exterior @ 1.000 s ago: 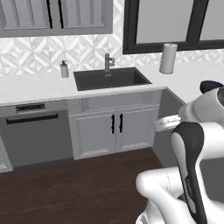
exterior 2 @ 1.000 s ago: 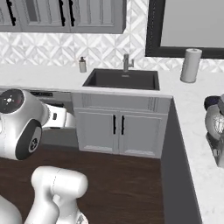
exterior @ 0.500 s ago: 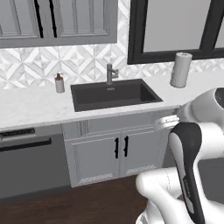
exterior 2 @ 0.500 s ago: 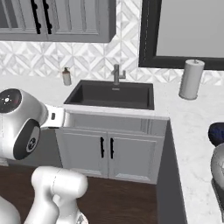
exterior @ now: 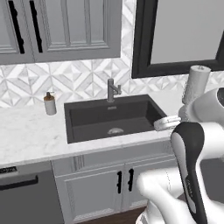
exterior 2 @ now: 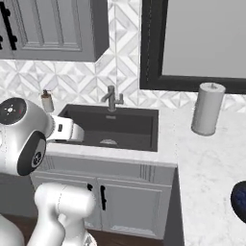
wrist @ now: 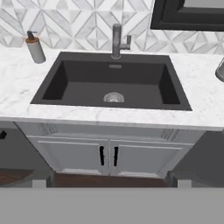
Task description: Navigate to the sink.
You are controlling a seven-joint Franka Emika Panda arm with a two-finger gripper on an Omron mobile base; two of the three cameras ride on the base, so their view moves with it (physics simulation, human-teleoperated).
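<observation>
I see the dark charcoal rectangular sink (wrist: 113,85) centred in the hand view's upper half, dead ahead; fingers' state I cannot tell.

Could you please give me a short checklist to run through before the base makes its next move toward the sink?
1. Sink ahead of the hand camera: ok, the basin sits near the middle of the hand view.
2. Basin free of objects: ok, the round drain alone shows inside.
3. Faucet upright at the back edge: ok.
4. Soap bottle apart from the basin: ok, it stands on the counter to the basin's left.
5. Paper towel roll out of the way: ok, it stands on the counter right of the basin.
6. Gap between base and cabinet doors: cannot tell.
</observation>
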